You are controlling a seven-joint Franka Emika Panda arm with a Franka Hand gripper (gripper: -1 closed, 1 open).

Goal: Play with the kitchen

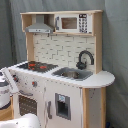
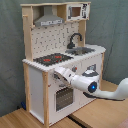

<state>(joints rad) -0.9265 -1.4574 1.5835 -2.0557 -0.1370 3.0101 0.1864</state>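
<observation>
Centre frame in both exterior views, the kitchen (image 1: 60, 75) stands upright. At its front panel, just under the hob (image 2: 52, 59), the hand (image 2: 60, 73) is seen; its grip cannot be told. A slow, square approach to the knobs is advised.

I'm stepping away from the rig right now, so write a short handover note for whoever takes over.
Gripper: at the kitchen's front panel, just below the hob; whether the jaws are open cannot be told.
Kitchen: upright, oven door shut, tap over the sink.
Done: arm brought up to the front panel.
Left: any actual play; nothing visibly opened or turned.
</observation>
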